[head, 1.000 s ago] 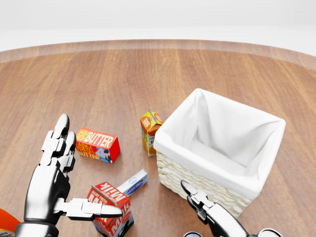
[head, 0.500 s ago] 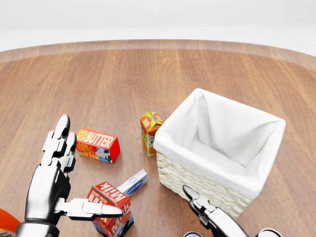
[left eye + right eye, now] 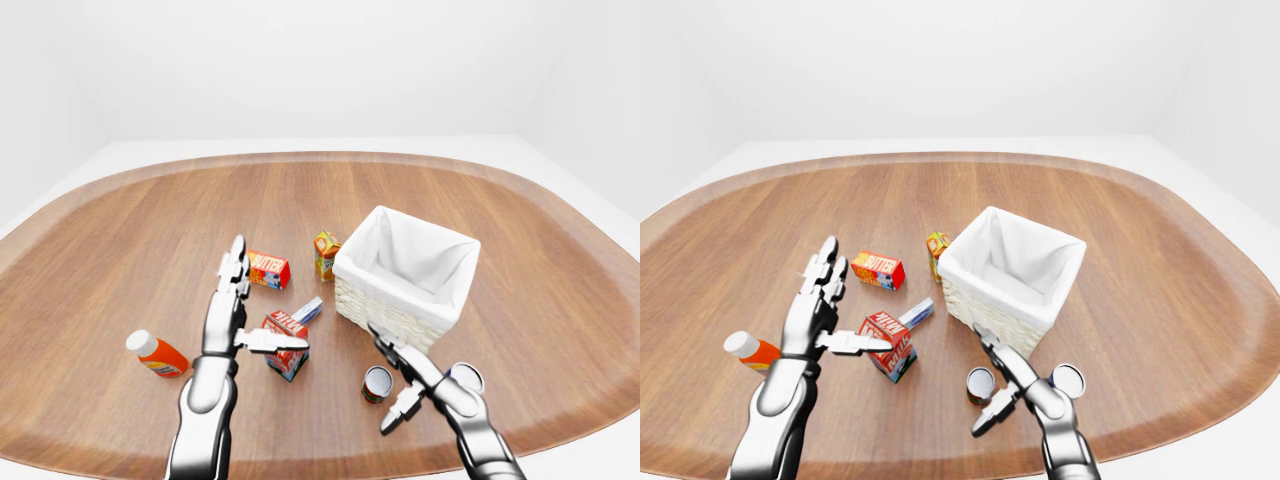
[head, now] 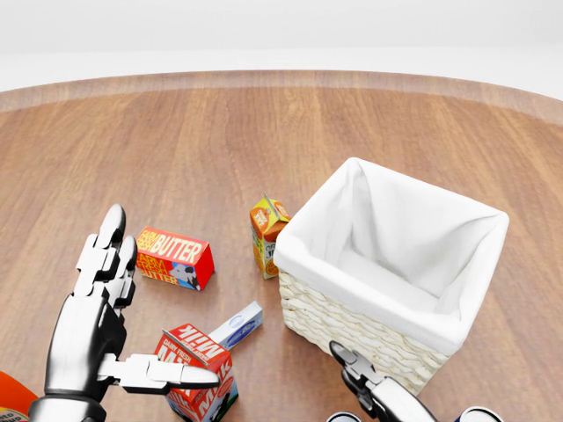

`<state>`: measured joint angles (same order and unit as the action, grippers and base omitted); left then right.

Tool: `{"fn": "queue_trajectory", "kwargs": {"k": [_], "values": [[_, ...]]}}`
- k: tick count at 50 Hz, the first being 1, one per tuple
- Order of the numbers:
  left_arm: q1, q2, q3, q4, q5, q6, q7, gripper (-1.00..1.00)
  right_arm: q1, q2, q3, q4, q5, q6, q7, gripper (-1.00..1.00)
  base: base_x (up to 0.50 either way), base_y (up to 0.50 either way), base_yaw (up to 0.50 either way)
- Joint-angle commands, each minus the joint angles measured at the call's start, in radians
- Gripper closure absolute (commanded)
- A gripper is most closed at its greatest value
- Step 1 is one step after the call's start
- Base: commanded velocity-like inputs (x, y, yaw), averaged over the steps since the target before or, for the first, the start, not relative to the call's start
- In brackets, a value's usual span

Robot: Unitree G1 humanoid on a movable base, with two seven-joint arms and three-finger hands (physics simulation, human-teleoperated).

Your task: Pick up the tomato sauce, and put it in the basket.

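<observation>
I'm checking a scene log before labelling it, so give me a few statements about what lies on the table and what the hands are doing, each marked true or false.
1. The basket holds a can. False: only its white liner shows inside; two cans stand on the table outside it.
2. The butter box lies left of the basket in the head view. True.
3. The left hand grips the milk carton. False: its fingers are spread open, one stretched over the carton.
4. An orange bottle with a white cap lies on its side at the left of the left-eye view. True.
5. The right hand holds nothing. True.
</observation>
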<state>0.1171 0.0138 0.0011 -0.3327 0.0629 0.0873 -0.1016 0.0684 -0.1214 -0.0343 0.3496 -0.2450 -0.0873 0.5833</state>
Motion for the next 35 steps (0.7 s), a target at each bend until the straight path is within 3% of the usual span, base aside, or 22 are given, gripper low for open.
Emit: {"fn": "queue_trajectory", "kwargs": {"k": [1,35], "values": [[0.001,0.0,-0.001,-0.001,0.001,0.0,0.001,-1.0,-0.016,-0.006,0.0,0.053,-0.009,0.0,-0.013,-1.0,0.0,0.0,0.0],[0.005,0.0,-0.005,-0.007,0.001,0.0,-0.001,-1.0,-0.051,-0.013,0.0,0.145,-0.024,0.0,-0.038,-1.0,0.0,0.0,0.0]]}}
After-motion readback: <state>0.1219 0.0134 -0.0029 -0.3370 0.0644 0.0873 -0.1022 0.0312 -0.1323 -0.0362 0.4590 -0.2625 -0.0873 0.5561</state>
